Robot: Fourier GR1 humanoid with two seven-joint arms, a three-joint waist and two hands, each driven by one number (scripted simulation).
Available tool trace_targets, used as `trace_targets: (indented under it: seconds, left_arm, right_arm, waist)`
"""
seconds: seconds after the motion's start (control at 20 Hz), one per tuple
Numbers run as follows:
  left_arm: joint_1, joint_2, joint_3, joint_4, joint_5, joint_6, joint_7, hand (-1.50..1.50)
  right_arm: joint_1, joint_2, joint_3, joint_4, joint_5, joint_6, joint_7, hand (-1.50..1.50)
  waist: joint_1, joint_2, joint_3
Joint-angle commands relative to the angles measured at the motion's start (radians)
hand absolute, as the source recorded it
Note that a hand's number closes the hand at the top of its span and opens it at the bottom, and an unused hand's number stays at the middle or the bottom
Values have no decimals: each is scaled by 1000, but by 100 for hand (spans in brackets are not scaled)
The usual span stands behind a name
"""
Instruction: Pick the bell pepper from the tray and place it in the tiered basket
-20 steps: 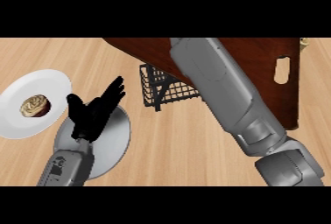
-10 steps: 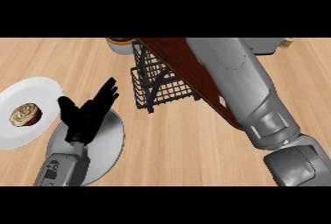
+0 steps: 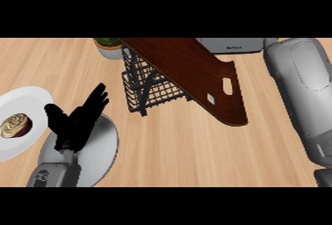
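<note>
No pepper shows, so progress can't be judged; the basket (image 3: pixel 150 85) sits upper centre beneath the tray (image 3: pixel 188 70); left hand (image 3: pixel 76 122) rests lower left, fingers straight; right hand is out of view.

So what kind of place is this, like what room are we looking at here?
Most likely a kitchen counter: a pale wooden top carries a white plate with a small swirled pastry, a black wire tiered basket, a dark wooden tray, and what looks like a toaster at the far edge.
</note>
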Motion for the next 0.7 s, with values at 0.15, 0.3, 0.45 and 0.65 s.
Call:
trace_targets:
  seconds: [0.15,0.3,0.45,0.65]
  left_arm:
    - [-4,-19,-2,23,-9,13,-15,0]
    - [20,14,12,-4,0,-13,-15,0]
    - [25,-4,8,-16,1,-2,-23,0]
    - [20,-33,-25,15,-33,5,-47,0]
  right_arm:
    - [279,-243,-68,-346,-166,314,49,-150]
    - [414,-361,-169,-435,-274,438,33,-150]
    - [499,-476,-312,-462,-391,550,43,-150]
    - [675,-502,-447,-555,-460,600,2,-150]
  waist:
    - [-27,-1,0]
    - [-21,2,0]
    - [-6,6,0]
    - [15,13,-1]
